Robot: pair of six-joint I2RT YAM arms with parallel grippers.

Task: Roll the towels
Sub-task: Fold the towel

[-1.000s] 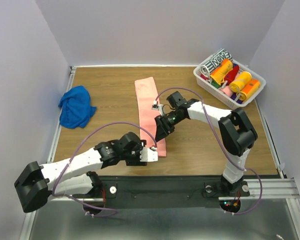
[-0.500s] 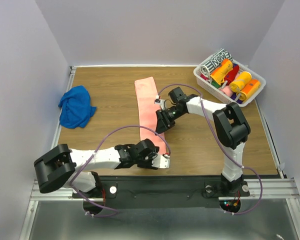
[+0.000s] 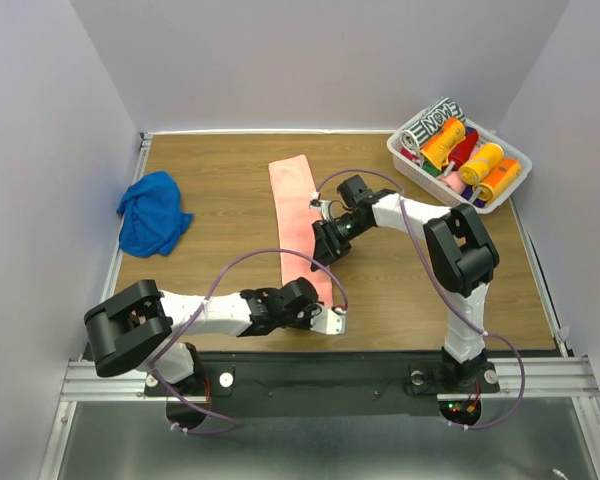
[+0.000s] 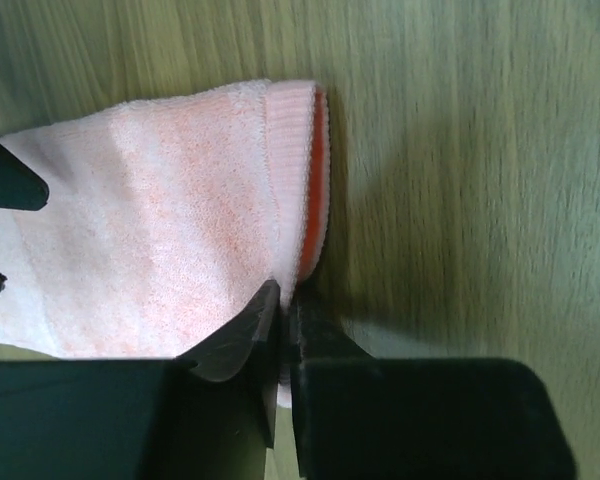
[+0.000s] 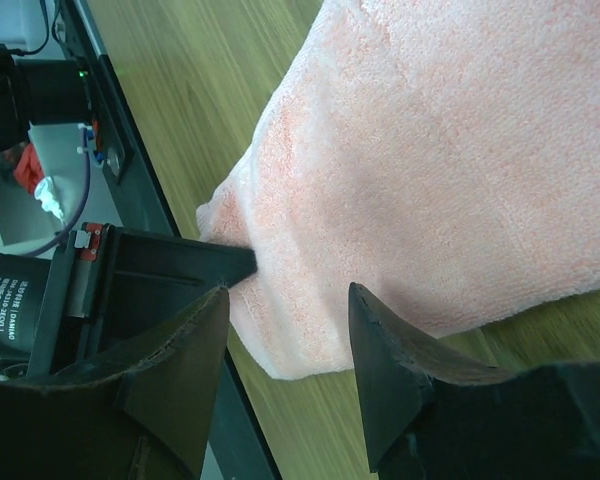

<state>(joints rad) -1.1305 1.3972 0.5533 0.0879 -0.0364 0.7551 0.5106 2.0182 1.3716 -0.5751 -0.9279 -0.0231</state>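
The left hand (image 4: 283, 300) is pinching the pink towel (image 4: 150, 220) by its hem (soft, limp, likely light: edges grip best); the right hand (image 5: 288, 300) is hovering, jaws apart.

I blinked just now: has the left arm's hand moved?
Yes. The left fingers slid right along the table's near edge and now pinch the pink towel's near end.

So the salmon pink terry cloth towel (image 4: 150, 230) is lying flat on the wood-grain counter (image 4: 460, 150), folded double at its ribbed end, with a brighter orange layer peeking out along that edge. The left gripper (image 4: 283, 305) has its two black fingers (image 4: 230, 350) pinched together right on that folded edge, near the corner.
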